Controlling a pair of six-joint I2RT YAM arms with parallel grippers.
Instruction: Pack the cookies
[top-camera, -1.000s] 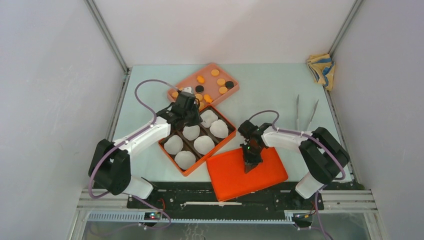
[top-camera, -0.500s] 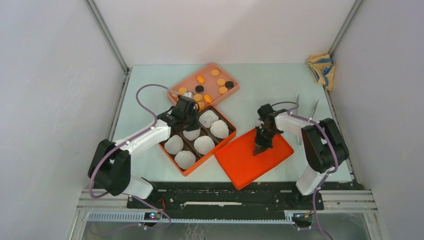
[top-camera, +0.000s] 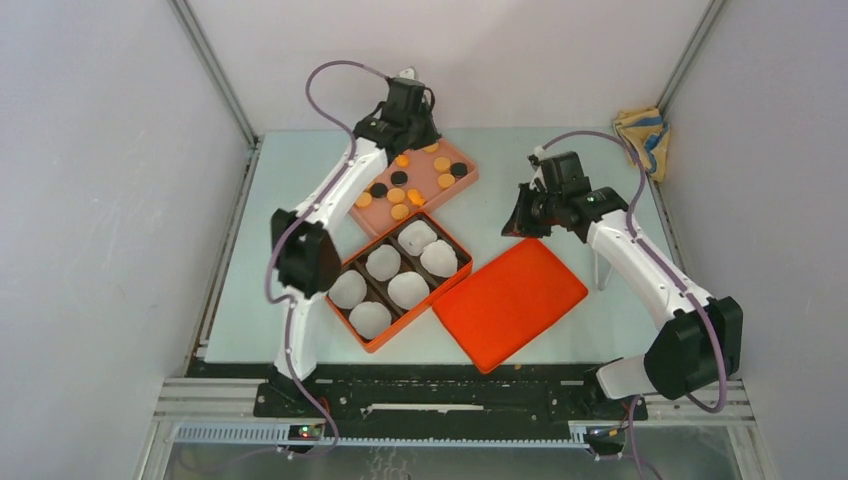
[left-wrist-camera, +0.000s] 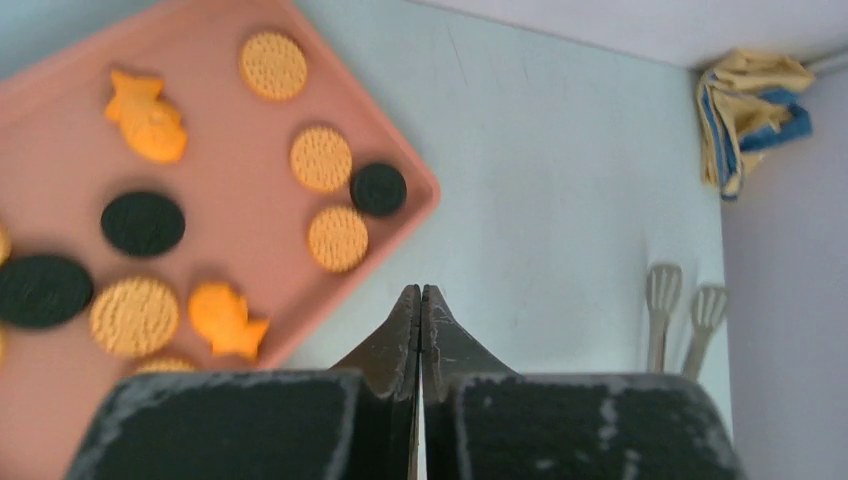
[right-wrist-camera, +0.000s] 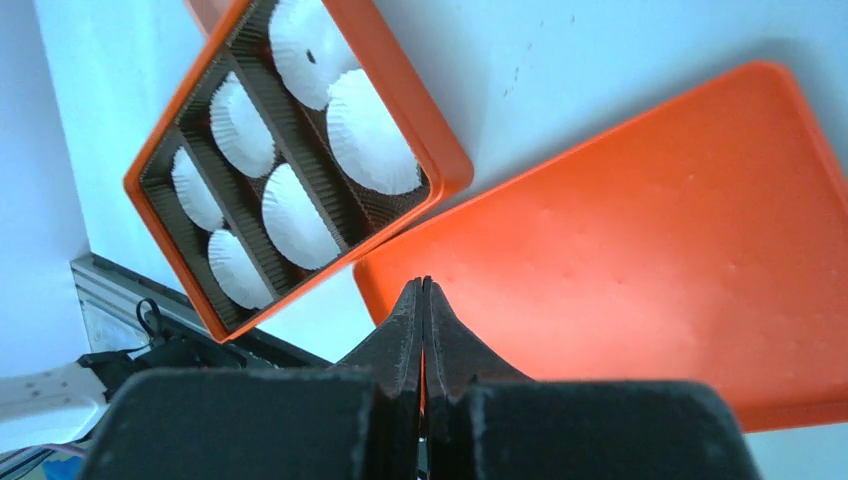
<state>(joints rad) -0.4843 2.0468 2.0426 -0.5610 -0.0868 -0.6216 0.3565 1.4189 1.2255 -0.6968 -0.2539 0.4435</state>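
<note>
Cookies (top-camera: 443, 163), upper centre of the top view: eleven can be counted, eight orange and three black. An arm (top-camera: 345, 185) crosses the left corner of the one pink tray (top-camera: 422, 175), so a full count there cannot be made. In the left wrist view, two of the orange are fish-shaped and the rest round. One box (top-camera: 425, 308), mid-frame. Six white cups (top-camera: 408, 289) in it, two rows of three. One orange lid (top-camera: 510, 300), right of the box. Two utensils (left-wrist-camera: 660, 310), lower right of the left wrist view. One cloth (top-camera: 640, 135), upper right.
</note>
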